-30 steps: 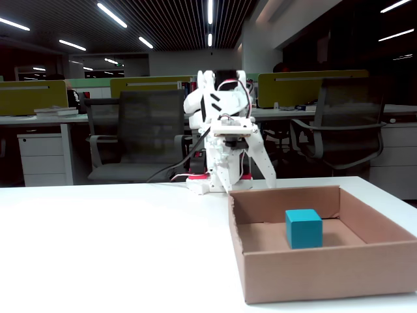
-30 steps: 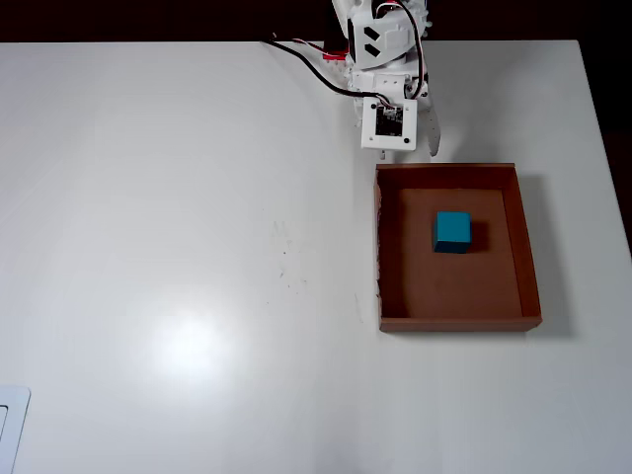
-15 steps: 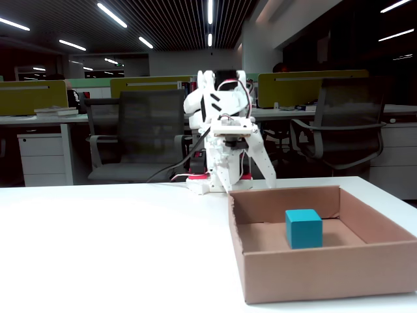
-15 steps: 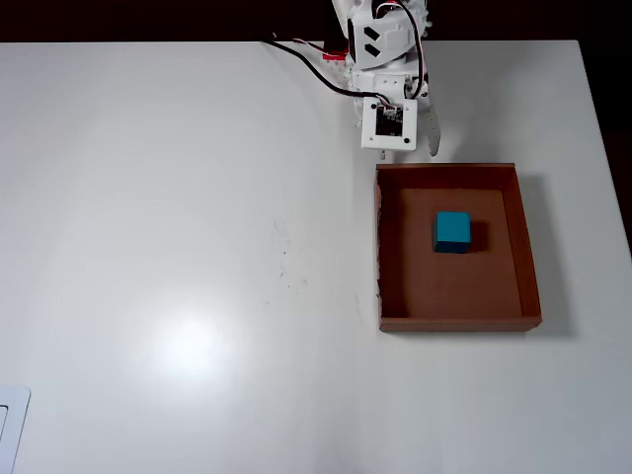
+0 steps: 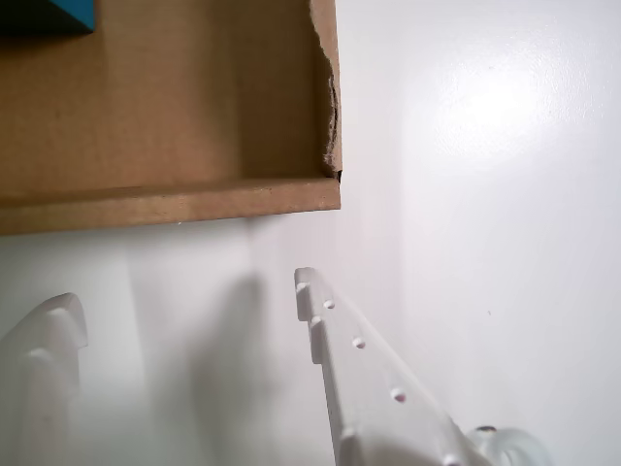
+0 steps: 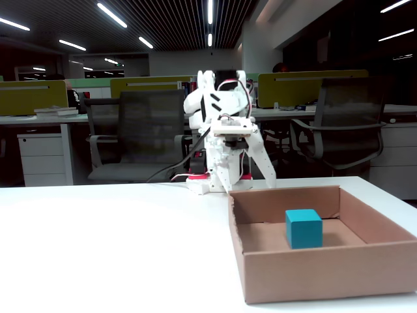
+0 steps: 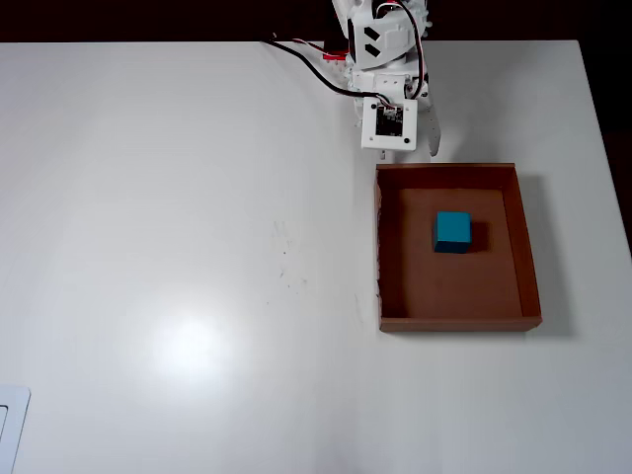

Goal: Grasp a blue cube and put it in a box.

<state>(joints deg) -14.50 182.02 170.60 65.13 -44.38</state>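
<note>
The blue cube [image 7: 453,232] rests on the floor of the box [image 7: 529,247], a little toward the arm's side of its middle. In the fixed view the blue cube [image 6: 303,228] stands upright inside the box [image 6: 326,274]. My gripper [image 7: 407,151] hangs just outside the box's wall nearest the arm's base, low over the table. In the wrist view the gripper [image 5: 184,291] is open with nothing between its white fingers [image 5: 359,379], the box [image 5: 165,204] wall lies just ahead, and a corner of the blue cube [image 5: 49,14] shows at the top left.
The white table [image 7: 178,217] stretches wide to the left of the box in the overhead view. Cables [image 7: 306,61] run from the arm's base [image 6: 202,182]. A white object [image 7: 10,425] sits at the table's lower left corner. Office chairs [image 6: 140,137] stand behind the table.
</note>
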